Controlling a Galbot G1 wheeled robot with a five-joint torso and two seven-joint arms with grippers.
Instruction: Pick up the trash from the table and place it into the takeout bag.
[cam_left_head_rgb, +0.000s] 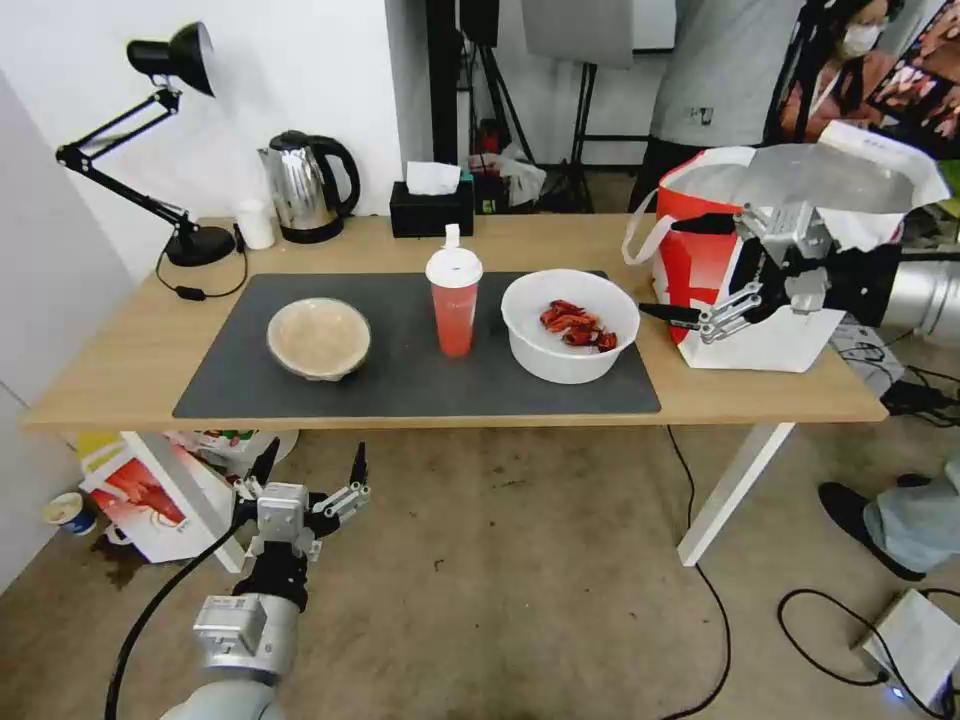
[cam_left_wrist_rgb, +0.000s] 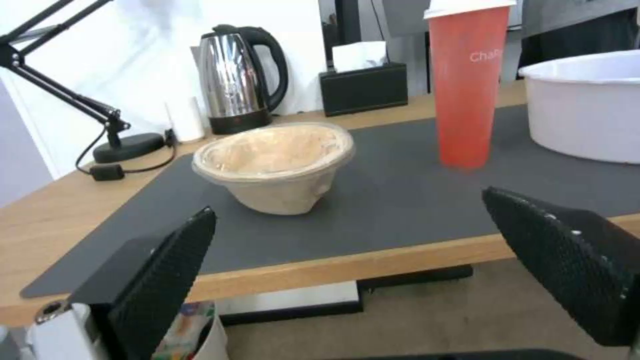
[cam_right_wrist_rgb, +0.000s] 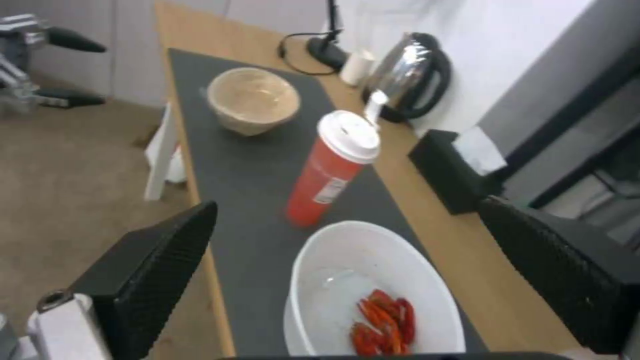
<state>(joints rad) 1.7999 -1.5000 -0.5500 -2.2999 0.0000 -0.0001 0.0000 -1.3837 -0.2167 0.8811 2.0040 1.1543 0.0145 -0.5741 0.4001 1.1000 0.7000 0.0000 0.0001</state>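
A: Log entry. Where do the trash items sit?

B: All three on the dark mat (cam_left_head_rgb: 400, 390) of the table (cam_left_head_rgb: 130, 370), in a row. Beige bowl (cam_left_head_rgb: 318, 338) toward the robot's left, red cup (cam_left_head_rgb: 454, 305) in the middle, white bowl (cam_left_head_rgb: 569, 325) with crayfish scraps toward the right. None touching another. Nothing bagged yet, judging by that.

A: Takeout bag?

B: At the right end of the table, off the mat. Takeout bag (cam_left_head_rgb: 790, 250) stands upright, mouth open, silvery lining showing; probably set there so items can be dropped straight in from above.

A: Right gripper?

B: Right gripper (cam_left_head_rgb: 690, 268) hangs in front of the bag's red side, just beside the white bowl, fingers spread wide, holding nothing. Its wrist view looks down on the bowl between the two pads (cam_right_wrist_rgb: 160, 270). My reading: it is lined up for the nearest item.

A: Left?

B: Left gripper (cam_left_head_rgb: 312, 468) is just off the near table edge, slightly above table height, fingers also spread and empty, facing the beige bowl in its own wrist view. Looks parked.

A: Bystanders on the table?

B: Kettle (cam_left_head_rgb: 308, 188), tissue box (cam_left_head_rgb: 432, 208), desk lamp (cam_left_head_rgb: 170, 150) along the back edge, well apart from the trash.
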